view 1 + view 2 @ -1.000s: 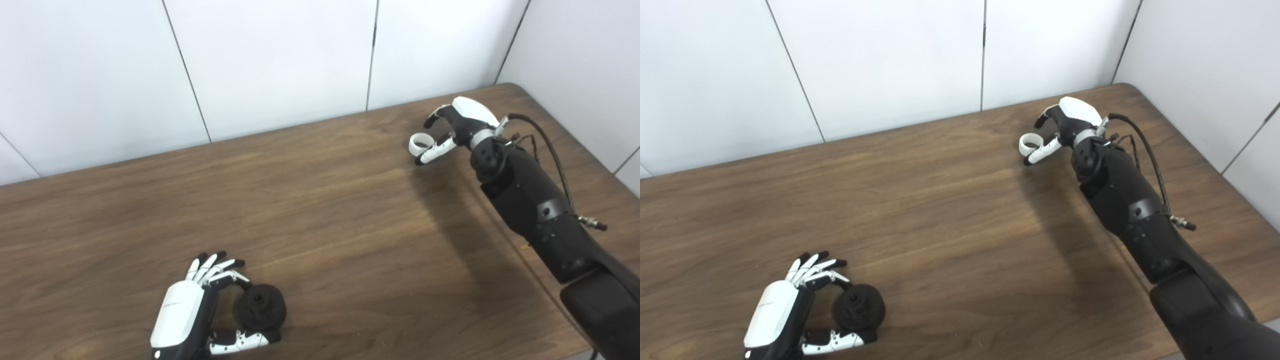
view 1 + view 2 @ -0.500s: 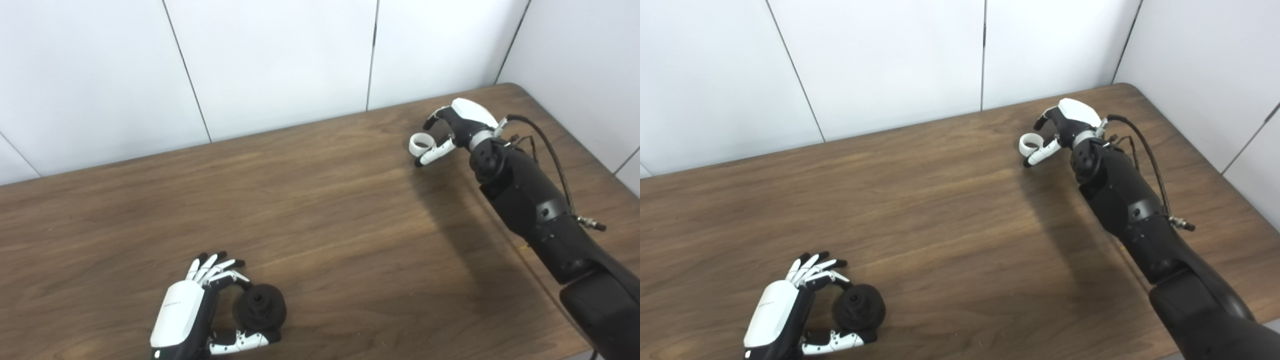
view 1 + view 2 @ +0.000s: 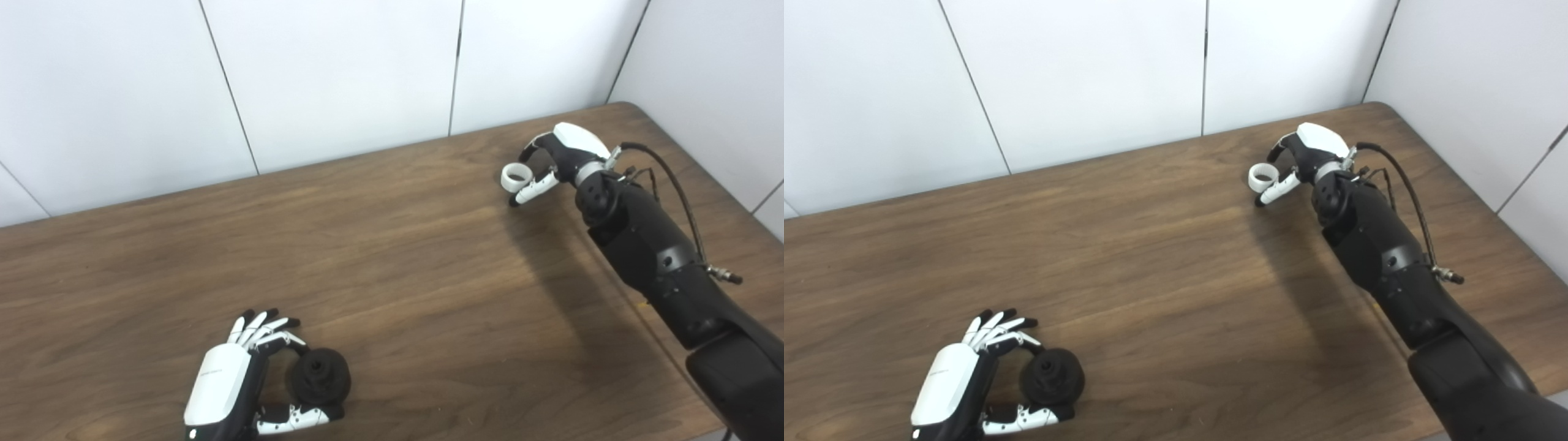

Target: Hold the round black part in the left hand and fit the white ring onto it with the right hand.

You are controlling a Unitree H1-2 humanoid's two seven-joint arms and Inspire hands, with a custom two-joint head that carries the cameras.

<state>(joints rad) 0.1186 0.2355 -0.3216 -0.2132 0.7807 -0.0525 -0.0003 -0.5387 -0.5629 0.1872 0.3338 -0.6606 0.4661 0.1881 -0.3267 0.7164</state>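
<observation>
The round black part (image 3: pixel 318 379) rests on the wooden table (image 3: pixel 392 257) at the near left. My left hand (image 3: pixel 236 386) is curled round it, thumb on its near side and one finger on its far side, the other fingers spread. The white ring (image 3: pixel 514 176) lies on the table at the far right. My right hand (image 3: pixel 554 156) hovers right beside it. Its thumb (image 3: pixel 534 187) lies along the ring's near right side and its fingers (image 3: pixel 528 147) arch above the ring with a gap. It also shows in the right eye view (image 3: pixel 1311 150), as does the ring (image 3: pixel 1262 176).
White wall panels (image 3: pixel 343 73) stand close behind the table's far edge and along its right side. The table's right edge (image 3: pixel 704 184) runs just beyond my right arm. A black cable (image 3: pixel 667 177) loops off my right forearm.
My right hand has dipped slightly and its fingers have curled a little closer over the white ring. The ring, the left hand and the black part have not moved.
</observation>
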